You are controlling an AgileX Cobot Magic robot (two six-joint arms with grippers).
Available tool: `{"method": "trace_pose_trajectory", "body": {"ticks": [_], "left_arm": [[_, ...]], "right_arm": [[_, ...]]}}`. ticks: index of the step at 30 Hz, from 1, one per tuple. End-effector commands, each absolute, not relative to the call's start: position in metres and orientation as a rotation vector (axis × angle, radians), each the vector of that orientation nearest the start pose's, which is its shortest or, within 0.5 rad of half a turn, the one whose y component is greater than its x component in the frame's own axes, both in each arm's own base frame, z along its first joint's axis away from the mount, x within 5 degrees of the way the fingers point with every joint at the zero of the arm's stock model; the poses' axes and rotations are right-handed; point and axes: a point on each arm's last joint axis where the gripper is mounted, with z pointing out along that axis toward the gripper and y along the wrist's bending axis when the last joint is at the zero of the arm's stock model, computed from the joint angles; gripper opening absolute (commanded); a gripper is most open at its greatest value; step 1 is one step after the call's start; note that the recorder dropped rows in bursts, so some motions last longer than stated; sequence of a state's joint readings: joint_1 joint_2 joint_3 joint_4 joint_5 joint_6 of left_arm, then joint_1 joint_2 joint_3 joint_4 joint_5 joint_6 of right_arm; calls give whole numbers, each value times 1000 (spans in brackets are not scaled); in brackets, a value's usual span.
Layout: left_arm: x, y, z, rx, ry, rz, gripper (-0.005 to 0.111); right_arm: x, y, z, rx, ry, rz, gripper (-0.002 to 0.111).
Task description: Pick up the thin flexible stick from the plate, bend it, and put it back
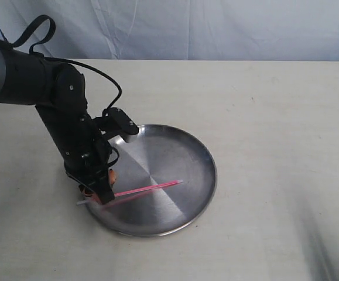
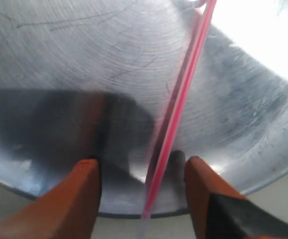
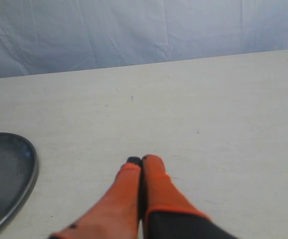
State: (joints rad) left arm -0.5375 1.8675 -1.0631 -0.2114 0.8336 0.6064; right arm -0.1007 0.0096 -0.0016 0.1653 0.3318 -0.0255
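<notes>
1. The stick (image 1: 149,188) lies flat on the plate (image 1: 211,167), in the lower middle of the exterior view. It runs from near the plate's centre down-left to the rim, and its pale end pokes out just past the edge.
2. It looks straight to me, no kink that I can spot, so I'd say the bend isn't done yet.
3. The left hand (image 1: 99,196) is down at that lower-left rim, about half open. Its orange fingers (image 2: 86,184) sit either side of the stick with nothing pinched. Can't tell if either finger is touching it.
4. So my read is this is the pick-up step, right before the grab.
5. Next move: squeeze shut on the stick near that end, then lift. It's super thin, so the fingers need to be low enough to catch it and not slide over.
6. The right hand (image 3: 141,160) is fully shut, empty, and over bare tabletop (image 1: 274,117) off to the side of the plate. It'd probably have to come over and take the other end for the bend.
</notes>
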Motion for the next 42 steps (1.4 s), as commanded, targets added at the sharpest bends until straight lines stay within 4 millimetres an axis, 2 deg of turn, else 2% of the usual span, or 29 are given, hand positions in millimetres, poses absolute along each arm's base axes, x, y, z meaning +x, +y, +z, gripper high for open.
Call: {"method": "trace_pose_trajectory", "body": {"ticks": [1, 32, 34, 38, 41, 42], "left_arm": [[273, -181, 137, 1490, 2752, -259, 51], [273, -182, 135, 1474, 2758, -275, 49], [273, -182, 135, 1473, 2757, -275, 43], [273, -182, 133, 1473, 2759, -274, 22], [273, -182, 133, 1473, 2759, -274, 0], [273, -182, 133, 1473, 2759, -274, 0]], "right_arm": [[54, 0, 184, 170, 1803, 73, 0], [54, 0, 184, 170, 1803, 73, 0], [54, 0, 184, 170, 1803, 73, 0], [54, 0, 184, 170, 1803, 73, 0], [54, 0, 184, 170, 1803, 73, 0], [54, 0, 184, 170, 1801, 73, 0]]}}
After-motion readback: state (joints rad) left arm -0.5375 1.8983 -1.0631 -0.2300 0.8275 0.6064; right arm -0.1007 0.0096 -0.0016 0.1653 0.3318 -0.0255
